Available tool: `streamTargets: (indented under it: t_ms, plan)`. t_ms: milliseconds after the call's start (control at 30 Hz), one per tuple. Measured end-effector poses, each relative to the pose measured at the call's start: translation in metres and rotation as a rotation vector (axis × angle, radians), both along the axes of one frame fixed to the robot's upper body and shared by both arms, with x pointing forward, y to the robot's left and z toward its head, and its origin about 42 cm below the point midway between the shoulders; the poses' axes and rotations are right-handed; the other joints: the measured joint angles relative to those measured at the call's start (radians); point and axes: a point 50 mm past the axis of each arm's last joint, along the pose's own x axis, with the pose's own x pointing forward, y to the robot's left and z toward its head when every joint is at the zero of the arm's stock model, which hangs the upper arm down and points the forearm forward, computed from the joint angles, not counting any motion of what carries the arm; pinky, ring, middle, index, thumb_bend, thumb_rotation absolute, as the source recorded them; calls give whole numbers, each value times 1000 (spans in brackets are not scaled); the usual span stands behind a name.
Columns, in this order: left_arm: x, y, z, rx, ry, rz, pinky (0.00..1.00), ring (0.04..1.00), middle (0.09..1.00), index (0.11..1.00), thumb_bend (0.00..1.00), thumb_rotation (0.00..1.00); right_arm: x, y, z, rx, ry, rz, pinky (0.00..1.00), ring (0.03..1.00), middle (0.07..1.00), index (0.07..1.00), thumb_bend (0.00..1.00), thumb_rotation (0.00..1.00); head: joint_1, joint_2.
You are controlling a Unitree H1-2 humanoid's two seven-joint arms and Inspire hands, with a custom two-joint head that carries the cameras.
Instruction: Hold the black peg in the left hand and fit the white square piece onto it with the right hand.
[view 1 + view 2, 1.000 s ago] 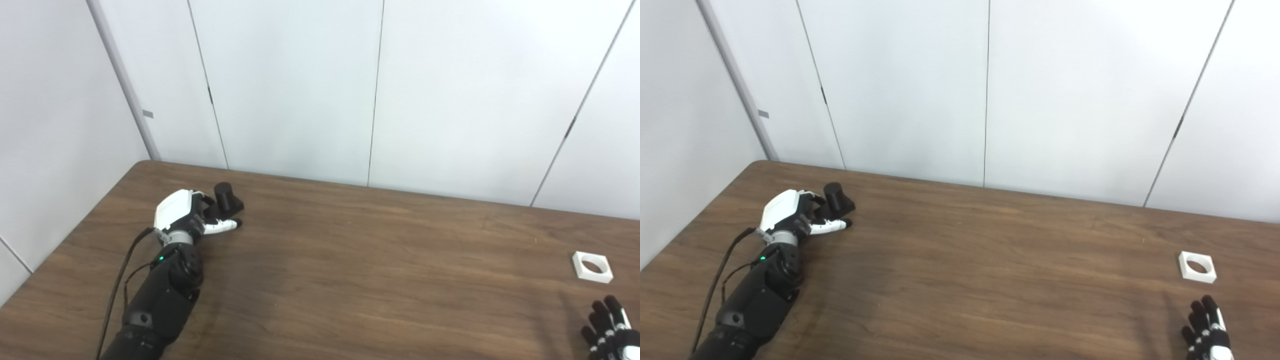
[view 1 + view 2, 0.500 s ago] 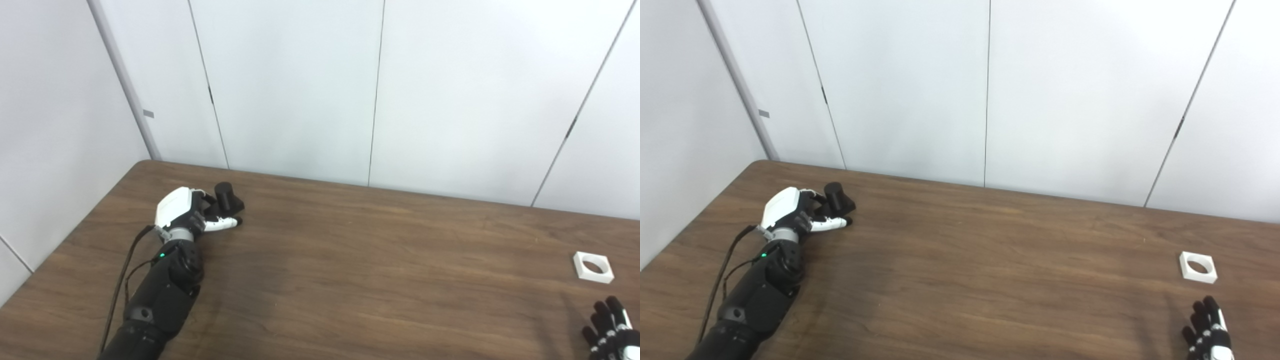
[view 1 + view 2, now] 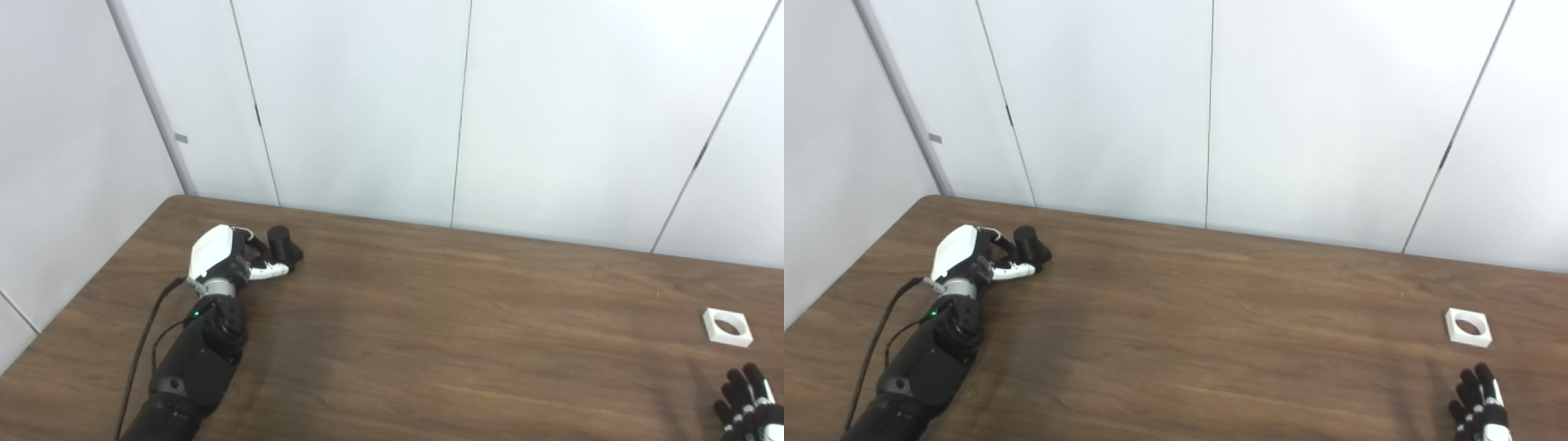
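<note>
One black peg (image 3: 283, 241), one white square piece (image 3: 726, 326)

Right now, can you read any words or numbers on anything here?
No, there is nothing to read.
Left hand: plain white shell, no letters showing.
Peg: plain black.
White piece: plain, only a round hole.
Right hand: no writing.
Table: only wood grain.
Wall: a small grey tag at the left, too small to tell if it has writing.
</note>
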Motion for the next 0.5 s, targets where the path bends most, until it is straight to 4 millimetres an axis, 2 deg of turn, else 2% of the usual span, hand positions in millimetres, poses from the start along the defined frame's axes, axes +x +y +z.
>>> streamTargets:
  t_ms: [67, 233, 467, 500]
  plan:
    - [0, 0, 0, 0, 0, -1, 945, 856, 759, 485, 522, 48, 0, 0, 0, 1, 0, 0, 1000, 1000, 984, 997, 312, 1000, -2, 3]
    - [0, 0, 0, -7, 0, -1, 835, 823, 746, 484, 522, 47, 0, 1, 0, 2, 0, 2, 1000, 1000, 983, 994, 317, 1000, -31, 15]
    - [-12, 1, 7, 5, -14, -47, 793, 829, 757, 485, 522, 50, 0, 1, 0, 14, -6, 4, 1000, 1000, 984, 997, 317, 1000, -44, 34]
    - [-15, 0, 7, 6, -12, -61, 791, 831, 756, 485, 523, 50, 0, 1, 0, 15, -7, 5, 1000, 997, 982, 995, 329, 1000, -51, 52]
